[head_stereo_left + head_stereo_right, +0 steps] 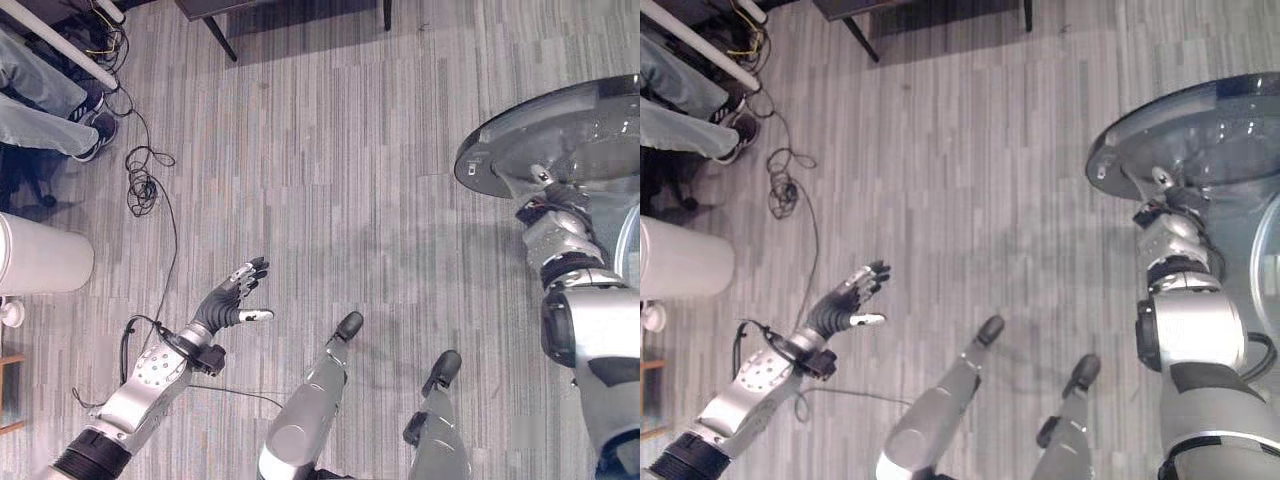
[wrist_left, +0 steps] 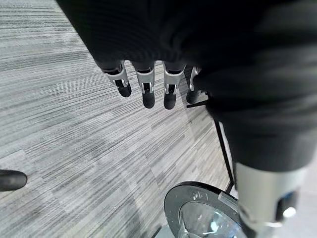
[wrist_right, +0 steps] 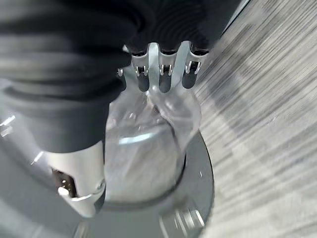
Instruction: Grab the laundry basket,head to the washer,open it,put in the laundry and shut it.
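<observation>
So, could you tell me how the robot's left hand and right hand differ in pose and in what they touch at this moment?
The left hand hangs free above the bare floor, while the right hand rests against the washer door. The left hand's fingers are spread and relaxed, touching nothing; the right hand's fingers lie straight on the door's glass. The left hand is out at the robot's left, the right hand up at its right. Both hold nothing.

Even, bright light; right wrist view blurred; washer door (image 1: 560, 140) glares.
</observation>
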You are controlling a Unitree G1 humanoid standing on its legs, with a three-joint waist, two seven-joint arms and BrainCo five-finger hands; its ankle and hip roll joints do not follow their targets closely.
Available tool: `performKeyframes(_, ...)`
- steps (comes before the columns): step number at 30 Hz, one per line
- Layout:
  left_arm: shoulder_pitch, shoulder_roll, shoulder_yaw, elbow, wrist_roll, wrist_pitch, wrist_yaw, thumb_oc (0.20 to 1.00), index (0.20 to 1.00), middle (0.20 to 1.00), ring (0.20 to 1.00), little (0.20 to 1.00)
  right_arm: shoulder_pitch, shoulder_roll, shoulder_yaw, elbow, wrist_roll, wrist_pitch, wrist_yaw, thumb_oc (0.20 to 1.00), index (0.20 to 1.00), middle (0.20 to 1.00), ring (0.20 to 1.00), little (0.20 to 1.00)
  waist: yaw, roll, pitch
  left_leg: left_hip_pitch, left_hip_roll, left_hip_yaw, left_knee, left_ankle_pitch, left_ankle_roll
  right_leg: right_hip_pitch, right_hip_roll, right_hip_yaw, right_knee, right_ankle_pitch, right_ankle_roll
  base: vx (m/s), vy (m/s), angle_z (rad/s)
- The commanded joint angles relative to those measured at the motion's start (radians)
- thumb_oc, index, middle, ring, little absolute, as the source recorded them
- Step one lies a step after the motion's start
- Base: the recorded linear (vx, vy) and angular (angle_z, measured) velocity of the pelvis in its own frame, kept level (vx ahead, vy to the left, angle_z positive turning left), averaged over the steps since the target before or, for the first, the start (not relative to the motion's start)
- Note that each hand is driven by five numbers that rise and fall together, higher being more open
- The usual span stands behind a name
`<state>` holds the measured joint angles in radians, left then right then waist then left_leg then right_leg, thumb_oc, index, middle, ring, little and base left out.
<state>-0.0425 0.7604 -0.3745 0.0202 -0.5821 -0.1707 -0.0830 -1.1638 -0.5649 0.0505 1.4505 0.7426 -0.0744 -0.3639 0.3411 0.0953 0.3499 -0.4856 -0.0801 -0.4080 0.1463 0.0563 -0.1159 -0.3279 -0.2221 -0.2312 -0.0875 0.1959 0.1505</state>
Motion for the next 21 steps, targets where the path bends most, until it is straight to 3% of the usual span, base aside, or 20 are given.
performKeyframes(1, 0.040, 0.024, -0.013, -0.030, 0.009, -0.018, 0.009, 1.000, 1.000, 1.000, 1.000, 1.000, -0.021, -0.013, 0.039, -0.072, 0.026, -0.062, 0.016, 1.000, 1.000, 1.000, 1.000, 1.000, 0.029, -0.049, 0.022, -0.034, 0.017, 0.029, -0.024, -0.082, 0.059, 0.114, -0.046, -0.031, 0.000, -0.140, 0.012, -0.04, 0.003, 0.02)
performKeyframes(3, 0.041, 0.022, -0.015, -0.023, 0.011, -0.016, 0.007, 1.000, 1.000, 1.000, 1.000, 1.000, -0.021, -0.006, 0.033, -0.079, 0.034, -0.067, 0.018, 1.000, 1.000, 1.000, 1.000, 1.000, 0.033, -0.055, 0.020, -0.027, 0.021, 0.023, -0.026, -0.083, 0.058, 0.122, -0.043, -0.036, 0.000, -0.141, 0.013, 0.10, -0.054, 0.04)
performKeyframes(4, 0.043, 0.017, -0.015, -0.017, 0.018, -0.013, 0.007, 1.000, 1.000, 1.000, 1.000, 1.000, -0.018, 0.002, 0.026, -0.091, 0.048, -0.077, 0.021, 1.000, 1.000, 1.000, 1.000, 1.000, 0.043, -0.071, 0.006, -0.007, 0.034, 0.015, -0.032, -0.110, 0.056, 0.144, -0.031, -0.039, 0.000, -0.167, 0.014, 0.17, -0.071, 0.19)
performKeyframes(12, 0.036, -0.005, -0.029, 0.040, 0.077, -0.007, 0.006, 1.000, 1.000, 1.000, 1.000, 1.000, 0.029, 0.053, -0.022, -0.152, 0.122, -0.124, 0.045, 1.000, 1.000, 1.000, 1.000, 1.000, 0.084, -0.139, -0.025, 0.030, 0.045, -0.030, -0.054, -0.116, 0.051, 0.203, -0.009, -0.093, 0.000, -0.188, 0.009, 0.09, -0.023, 0.16)
performKeyframes(21, 0.065, -0.029, -0.008, 0.100, 0.122, 0.004, 0.009, 1.000, 1.000, 1.000, 1.000, 1.000, 0.076, 0.139, -0.051, -0.238, 0.208, -0.180, 0.080, 1.000, 1.000, 1.000, 1.000, 1.000, 0.109, -0.187, -0.075, 0.096, 0.058, -0.059, -0.090, -0.120, 0.053, 0.255, 0.004, -0.126, 0.000, -0.193, 0.013, 0.06, -0.004, 0.11)
